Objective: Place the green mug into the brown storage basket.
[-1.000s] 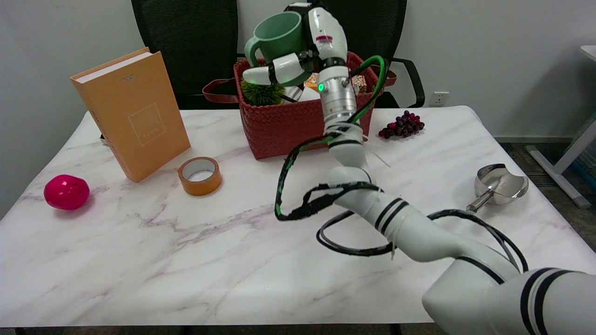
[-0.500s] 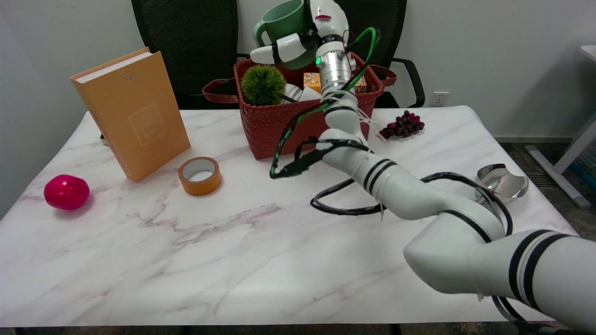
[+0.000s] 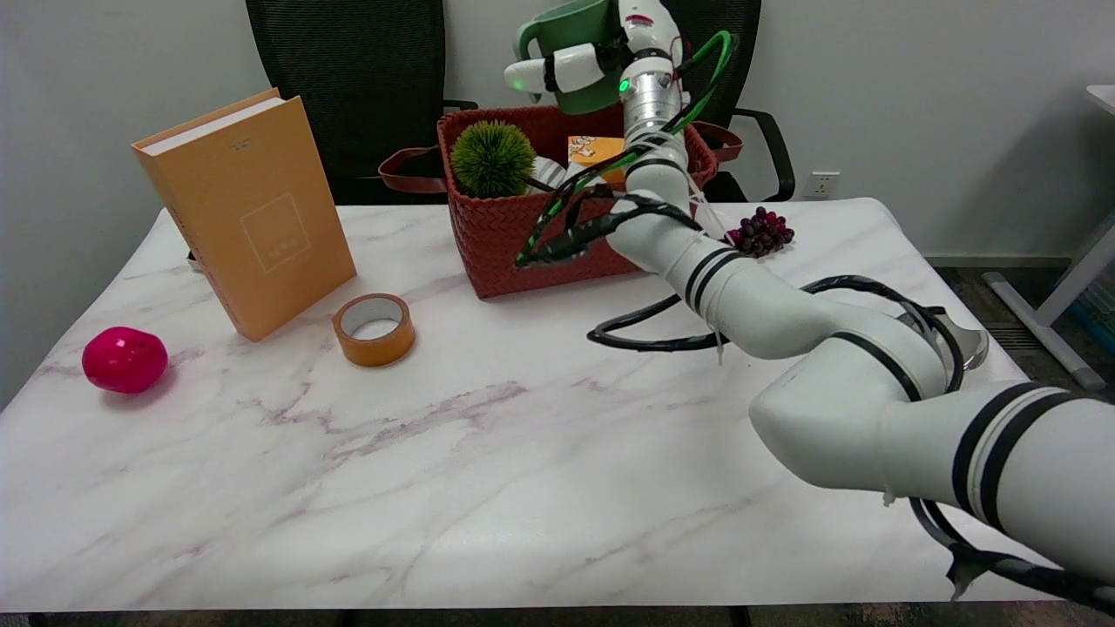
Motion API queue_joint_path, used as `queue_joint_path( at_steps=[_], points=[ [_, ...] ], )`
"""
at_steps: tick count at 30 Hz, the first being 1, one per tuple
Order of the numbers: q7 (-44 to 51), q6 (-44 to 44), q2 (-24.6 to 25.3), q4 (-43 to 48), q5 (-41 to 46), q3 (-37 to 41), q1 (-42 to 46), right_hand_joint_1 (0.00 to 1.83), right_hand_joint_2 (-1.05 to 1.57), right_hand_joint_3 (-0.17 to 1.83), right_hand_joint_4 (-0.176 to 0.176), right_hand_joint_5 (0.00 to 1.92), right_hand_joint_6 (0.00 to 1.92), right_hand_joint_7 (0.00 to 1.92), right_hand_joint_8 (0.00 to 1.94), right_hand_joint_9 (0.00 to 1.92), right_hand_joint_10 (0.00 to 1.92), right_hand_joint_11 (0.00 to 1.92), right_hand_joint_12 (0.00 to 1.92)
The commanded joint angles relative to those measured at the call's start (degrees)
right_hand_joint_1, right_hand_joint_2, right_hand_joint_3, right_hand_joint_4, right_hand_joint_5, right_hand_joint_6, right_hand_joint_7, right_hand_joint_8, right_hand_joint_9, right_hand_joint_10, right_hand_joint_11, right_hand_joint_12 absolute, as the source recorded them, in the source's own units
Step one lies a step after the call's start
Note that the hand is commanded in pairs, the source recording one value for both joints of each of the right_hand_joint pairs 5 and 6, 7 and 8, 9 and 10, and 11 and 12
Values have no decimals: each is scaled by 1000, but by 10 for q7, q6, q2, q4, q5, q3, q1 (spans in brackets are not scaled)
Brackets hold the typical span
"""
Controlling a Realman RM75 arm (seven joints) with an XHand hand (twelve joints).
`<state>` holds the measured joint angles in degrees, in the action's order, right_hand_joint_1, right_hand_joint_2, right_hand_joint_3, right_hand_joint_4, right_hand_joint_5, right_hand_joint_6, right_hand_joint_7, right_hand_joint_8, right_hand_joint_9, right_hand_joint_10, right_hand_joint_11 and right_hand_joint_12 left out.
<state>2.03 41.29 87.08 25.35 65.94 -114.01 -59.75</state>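
Note:
My right hand (image 3: 601,57) grips the green mug (image 3: 571,35) at the top of the head view, with a white finger wrapped across the mug's front. The mug hangs in the air above the far right part of the brown woven storage basket (image 3: 523,235), its handle to the left. The basket stands at the table's far middle and holds a spiky green ball (image 3: 492,158), an orange box (image 3: 592,148) and a white item partly hidden behind the arm.
A tan book (image 3: 248,209) stands at the left, with an orange tape roll (image 3: 375,327) in front of it and a pink ball (image 3: 125,359) near the left edge. Dark grapes (image 3: 762,231) and a steel scoop (image 3: 962,340) lie right of the arm. A black chair (image 3: 348,78) stands behind the table.
My right hand has carried the mug to the right, from over the basket's left front to above its far right part. The arm has stretched farther across the table.

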Motion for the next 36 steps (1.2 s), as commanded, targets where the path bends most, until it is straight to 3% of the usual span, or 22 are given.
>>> queue_joint_path(
  at_steps=[1,30,31,32,34,35,36],
  points=[
    [6,-25,-39,-63,127,0,-38,1094,648,839,0,1095,1095,1733,1733,1468,1468,1920,1920],
    [13,-89,-38,-104,126,-7,-44,1066,694,779,0,1116,1116,1741,1741,1505,1505,1920,1920],
    [13,-91,-38,-104,126,-6,-43,1096,596,759,0,1011,1011,1609,1609,1362,1362,1919,1919],
    [10,-92,-38,-104,126,-6,-43,1157,423,668,0,805,805,1327,1327,1053,1053,1893,1893],
    [8,-92,-39,-103,126,-7,-41,1195,373,620,0,722,722,1171,1171,861,861,1614,1614],
    [8,-92,-39,-102,126,-7,-40,1233,279,731,0,477,477,891,891,611,611,1186,1186],
    [8,-92,-39,-101,126,-7,-39,1238,231,779,0,325,325,753,753,505,505,991,991]
  ],
)
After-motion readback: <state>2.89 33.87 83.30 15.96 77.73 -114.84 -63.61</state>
